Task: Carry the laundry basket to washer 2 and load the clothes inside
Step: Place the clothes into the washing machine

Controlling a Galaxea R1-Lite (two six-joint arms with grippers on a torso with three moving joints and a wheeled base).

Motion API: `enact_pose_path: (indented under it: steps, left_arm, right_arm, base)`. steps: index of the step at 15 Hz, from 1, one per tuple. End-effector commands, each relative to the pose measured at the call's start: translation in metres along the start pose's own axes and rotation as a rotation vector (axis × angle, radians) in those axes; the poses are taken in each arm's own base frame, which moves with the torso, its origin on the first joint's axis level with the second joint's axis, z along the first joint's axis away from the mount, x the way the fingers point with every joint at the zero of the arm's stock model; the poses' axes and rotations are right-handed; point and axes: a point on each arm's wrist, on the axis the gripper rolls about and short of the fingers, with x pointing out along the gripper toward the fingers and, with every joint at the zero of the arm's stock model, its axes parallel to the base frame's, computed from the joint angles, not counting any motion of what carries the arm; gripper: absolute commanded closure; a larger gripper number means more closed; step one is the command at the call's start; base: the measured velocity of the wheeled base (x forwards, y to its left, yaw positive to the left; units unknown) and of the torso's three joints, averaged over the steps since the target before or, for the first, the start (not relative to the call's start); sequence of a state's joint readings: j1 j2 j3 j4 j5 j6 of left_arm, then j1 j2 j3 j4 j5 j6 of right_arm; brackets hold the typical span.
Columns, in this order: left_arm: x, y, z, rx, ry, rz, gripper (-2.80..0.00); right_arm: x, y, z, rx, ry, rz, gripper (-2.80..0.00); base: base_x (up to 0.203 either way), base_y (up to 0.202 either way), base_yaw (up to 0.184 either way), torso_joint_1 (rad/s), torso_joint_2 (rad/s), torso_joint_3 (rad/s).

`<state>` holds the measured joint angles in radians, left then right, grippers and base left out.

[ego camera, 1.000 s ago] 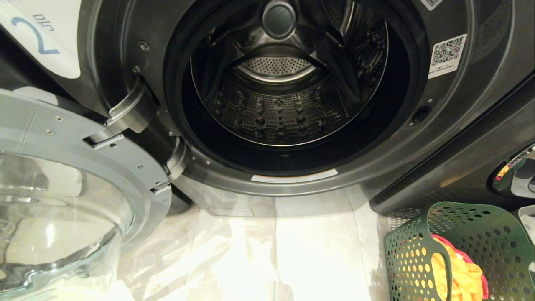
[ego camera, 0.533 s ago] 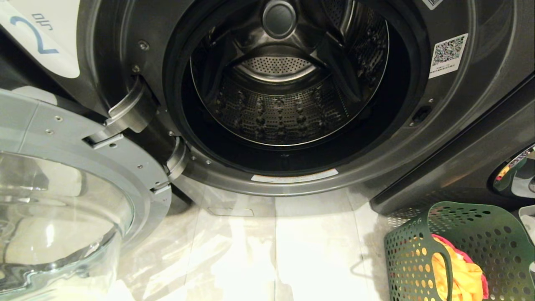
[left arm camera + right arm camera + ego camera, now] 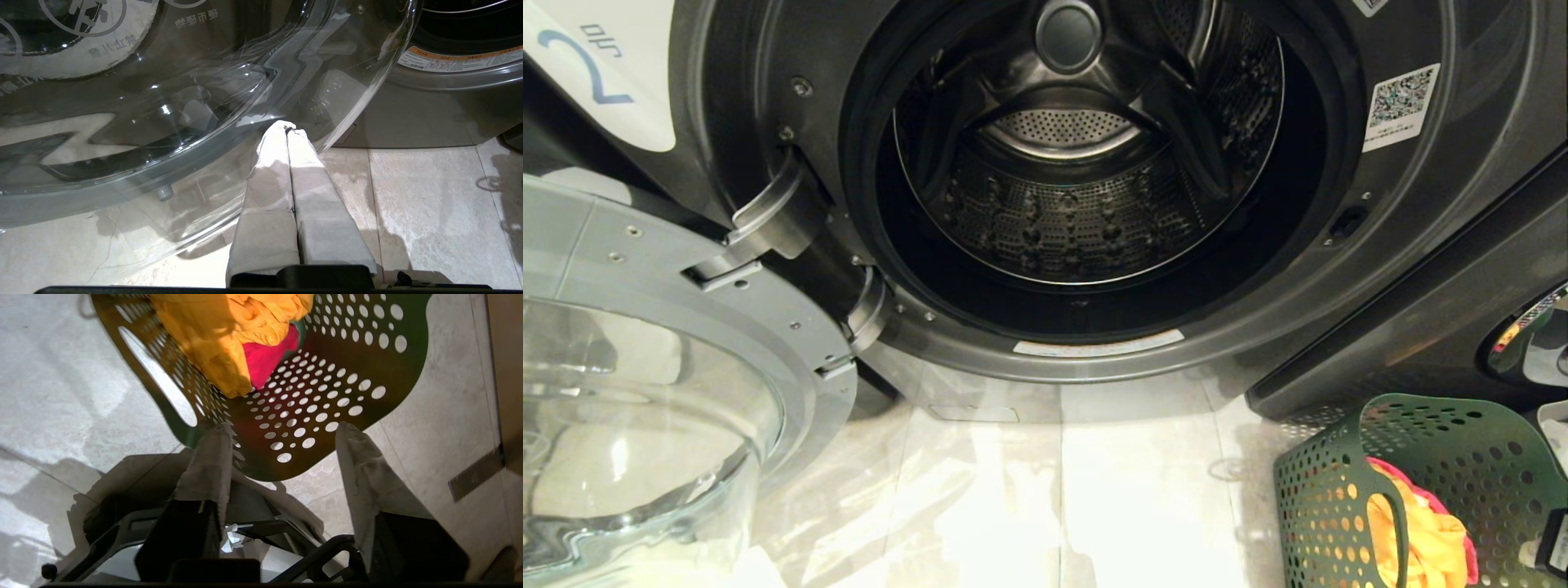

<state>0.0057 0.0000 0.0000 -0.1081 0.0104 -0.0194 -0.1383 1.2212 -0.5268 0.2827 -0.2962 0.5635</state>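
Note:
Washer 2 (image 3: 1437,204) fills the head view with its blue "2" label (image 3: 588,73) at the upper left. Its glass door (image 3: 645,425) is swung open to the left and the drum (image 3: 1078,212) is bare. The dark green laundry basket (image 3: 1437,474) stands on the floor at the lower right, holding the clothes: a yellow garment (image 3: 1413,539) and a pink-red one (image 3: 1466,539). My right gripper (image 3: 284,428) is open above the basket's (image 3: 347,375) near wall, with the yellow (image 3: 229,330) and pink-red (image 3: 265,359) clothes beyond its fingers. My left gripper (image 3: 291,128) is shut on nothing, beside the open door (image 3: 163,102).
A second dark machine (image 3: 1421,327) stands right of washer 2, just behind the basket. Pale floor tiles (image 3: 1094,490) lie between the open door and the basket. Part of my right arm (image 3: 1556,543) shows at the lower right edge. My own base (image 3: 245,547) sits under the right gripper.
A dark part of my right arm has come into the head view at the lower right, over the basket, and its shadow has moved across the floor. Washer, door and basket are unmoved.

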Motion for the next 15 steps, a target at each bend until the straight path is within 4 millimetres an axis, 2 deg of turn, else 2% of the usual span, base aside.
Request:
enact_pose_path:
  steps: [1, 4, 6, 9, 12, 15]
  left_arm:
    - [0.002, 0.0, -0.011, 0.0, 0.039, 0.002, 0.0]
    - [0.002, 0.0, -0.011, 0.0, 0.039, 0.003, 0.0]
    - [0.002, 0.0, -0.011, 0.0, 0.039, 0.003, 0.0]
    - [0.002, 0.0, -0.011, 0.0, 0.039, 0.003, 0.0]
    - [0.002, 0.0, -0.011, 0.0, 0.039, 0.003, 0.0]
    - [0.002, 0.0, -0.011, 0.0, 0.039, 0.001, 0.0]
  right_arm:
    - [0.036, 0.002, 0.001, 0.042, 0.087, -0.076, -2.8]
    - [0.072, -0.007, 0.006, 0.137, 0.195, -0.097, -2.8]
    - [0.093, -0.018, 0.013, 0.183, 0.247, -0.028, -2.8]
    - [0.129, -0.035, 0.019, 0.135, 0.207, 0.116, -2.8]
    - [0.164, -0.038, 0.019, 0.066, 0.15, 0.227, -2.8]
    - [0.198, -0.039, 0.011, -0.035, 0.188, 0.292, -2.8]
  base:
    - [0.0, 0.0, 0.0, 0.0, 0.0, 0.0]
    - [0.0, 0.0, 0.0, 0.0, 0.0, 0.0]
    - [0.0, 0.0, 0.0, 0.0, 0.0, 0.0]
    - [0.0, 0.0, 0.0, 0.0, 0.0, 0.0]
    - [0.0, 0.0, 0.0, 0.0, 0.0, 0.0]
    - [0.0, 0.0, 0.0, 0.0, 0.0, 0.0]
